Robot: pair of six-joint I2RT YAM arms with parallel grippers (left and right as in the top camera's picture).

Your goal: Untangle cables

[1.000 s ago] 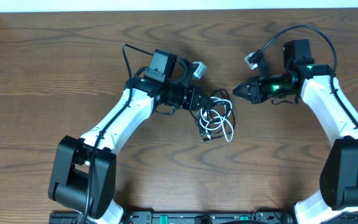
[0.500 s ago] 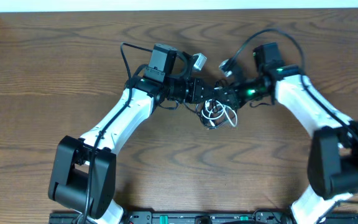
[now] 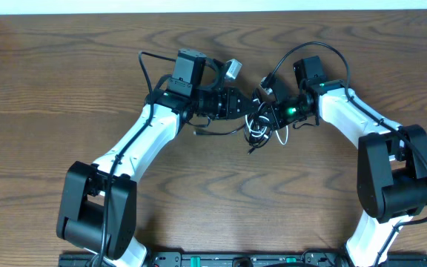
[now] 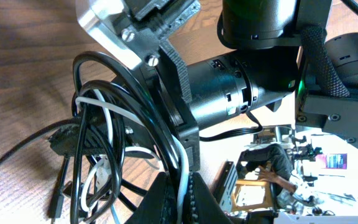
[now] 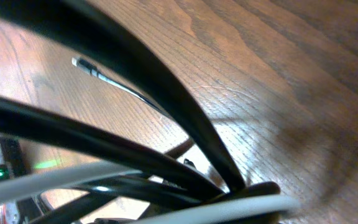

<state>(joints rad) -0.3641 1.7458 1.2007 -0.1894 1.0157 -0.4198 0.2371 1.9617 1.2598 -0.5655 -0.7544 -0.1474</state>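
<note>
The black cable [image 3: 221, 132] and the white cable [image 3: 262, 135] lie in one tangled bunch at the table's middle, partly lifted. My left gripper [image 3: 249, 105] reaches it from the left and my right gripper [image 3: 270, 113] from the right, almost touching each other. In the left wrist view my left gripper [image 4: 180, 198] is shut on a white cable [image 4: 101, 101] strand and a black cable [image 4: 114, 68] loop. In the right wrist view black cable [image 5: 142, 68] and white cable [image 5: 229, 208] strands fill the picture and hide my fingers.
One black cable end [image 3: 200, 133] trails left on the wood; a thin plug end [image 5: 82, 63] also lies on the table in the right wrist view. The arms' own thick black wires [image 3: 302, 52] loop above both wrists. The right arm's wrist [image 4: 229, 93] is close before the left camera.
My right arm has swung left from open table into the bunch. My left gripper has pulled the bunch slightly up and back. A black strand now trails out to the left.
</note>
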